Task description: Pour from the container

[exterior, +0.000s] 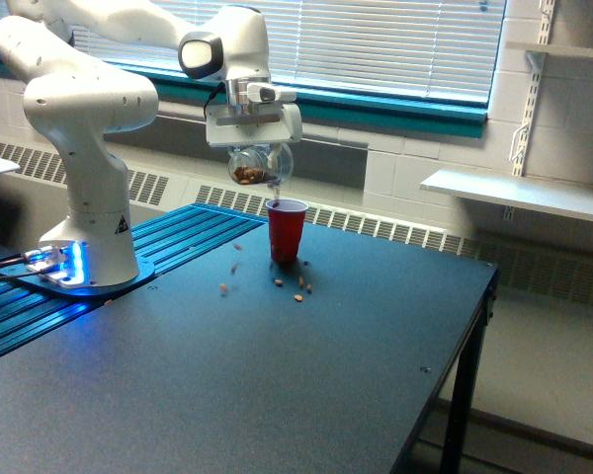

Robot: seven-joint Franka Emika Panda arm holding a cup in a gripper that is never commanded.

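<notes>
My gripper (pixel 254 148) is shut on a clear plastic cup (pixel 256 166), which is tipped over with brown pieces still inside. It hangs just above and to the exterior view's left of the red cup (pixel 286 230), which stands upright on the dark table (pixel 277 365). Several brown pieces (pixel 299 284) lie scattered on the table at the foot of the red cup, and a few more (pixel 224 288) sit farther to the left.
The arm's white base (pixel 84 267) stands at the exterior view's left on a blue ribbed mat (pixel 178 237). The table's right edge (pixel 474 336) drops off to the floor. A white shelf (pixel 524 193) hangs on the wall beyond.
</notes>
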